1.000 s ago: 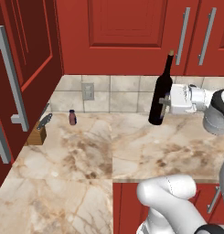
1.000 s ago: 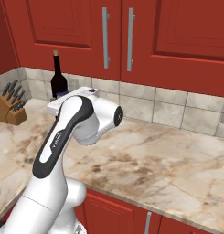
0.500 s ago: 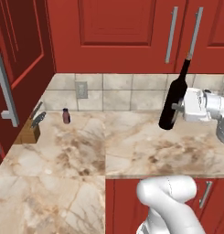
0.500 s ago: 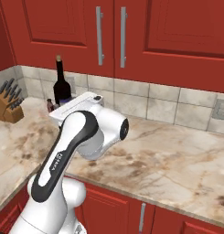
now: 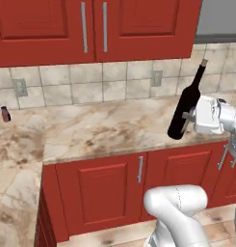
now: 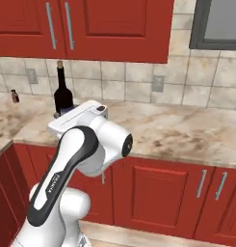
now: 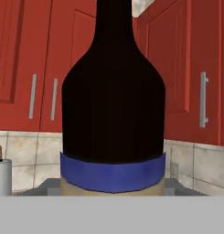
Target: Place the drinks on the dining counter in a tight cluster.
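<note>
My gripper (image 5: pixel 187 117) is shut on the lower body of the wine bottle (image 5: pixel 186 107), a tall dark glass bottle held off the wall counter (image 5: pixel 105 125) and leaning with its neck to the upper right. From the right base view the same bottle (image 6: pixel 63 93) rises just behind my white hand. Close up in the hand view, the bottle (image 7: pixel 113 105) has a blue band above a beige label. The dining counter is out of view.
Red cabinets (image 5: pixel 95 26) hang over the marble wall counter, with red cupboard doors (image 5: pixel 105 188) below its edge. A small dark container (image 5: pixel 5 114) stands far left by the tiled wall. A pale grey cylinder (image 7: pixel 2 176) shows at the hand view's left.
Both base views have swept sideways along the wall counter, so the camera moved. The knife block has left the pictures. The bottle stays in my grip and leans more.
</note>
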### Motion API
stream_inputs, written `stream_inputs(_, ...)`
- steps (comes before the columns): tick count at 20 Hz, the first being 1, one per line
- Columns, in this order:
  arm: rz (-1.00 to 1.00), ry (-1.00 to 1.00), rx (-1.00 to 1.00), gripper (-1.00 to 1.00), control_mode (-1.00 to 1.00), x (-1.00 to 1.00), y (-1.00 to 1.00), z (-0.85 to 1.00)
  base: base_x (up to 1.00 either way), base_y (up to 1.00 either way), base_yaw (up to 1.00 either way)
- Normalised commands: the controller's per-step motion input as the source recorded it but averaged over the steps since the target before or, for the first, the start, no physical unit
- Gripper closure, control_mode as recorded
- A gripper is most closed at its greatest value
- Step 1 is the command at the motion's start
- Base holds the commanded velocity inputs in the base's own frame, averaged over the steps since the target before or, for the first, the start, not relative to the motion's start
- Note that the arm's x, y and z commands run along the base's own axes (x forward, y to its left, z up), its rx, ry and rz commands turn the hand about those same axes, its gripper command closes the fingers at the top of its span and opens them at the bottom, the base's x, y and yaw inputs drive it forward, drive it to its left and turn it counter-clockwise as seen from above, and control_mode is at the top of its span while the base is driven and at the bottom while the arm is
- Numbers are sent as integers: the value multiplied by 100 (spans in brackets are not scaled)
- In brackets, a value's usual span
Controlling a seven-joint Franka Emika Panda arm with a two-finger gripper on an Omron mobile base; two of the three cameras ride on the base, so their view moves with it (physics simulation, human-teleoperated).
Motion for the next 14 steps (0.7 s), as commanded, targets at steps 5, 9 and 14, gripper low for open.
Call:
stream_inputs(5, 0, 0, 0, 100, 100, 0, 0, 0, -51, -16, -71)
stream_inputs(9, 0, 0, 0, 100, 100, 0, 0, 0, -33, 1, -84)
stream_inputs(14, 0, 0, 0, 100, 100, 0, 0, 0, -28, 5, -90)
